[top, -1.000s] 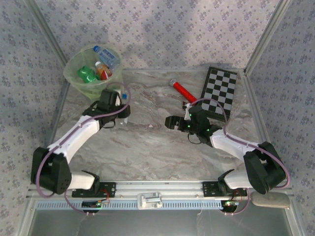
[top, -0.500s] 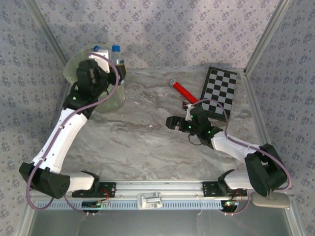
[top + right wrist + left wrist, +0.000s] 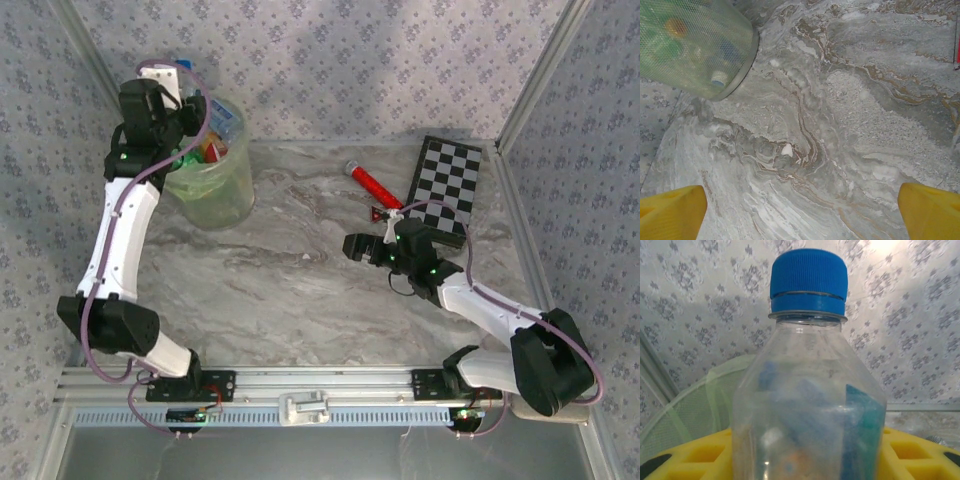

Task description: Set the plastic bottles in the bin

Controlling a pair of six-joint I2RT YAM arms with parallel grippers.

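several bottles (image 3: 218, 128) already lay inside the bin (image 3: 220, 195), which stood at the far left corner of the table (image 3: 300, 290). the left gripper (image 3: 165, 85) hung above and just beside its rim, clamped on a clear blue-capped bottle (image 3: 807, 390). the right gripper (image 3: 802, 200) hovered over the marble, jaws wide apart, holding nothing. by my reckoning that held bottle was the last to drop.

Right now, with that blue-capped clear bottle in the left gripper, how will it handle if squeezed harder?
The blue-capped clear bottle looks empty, so it is probably light. Its see-through plastic wall may dent under pressure. Smooth plastic could slip between the yellow pads.
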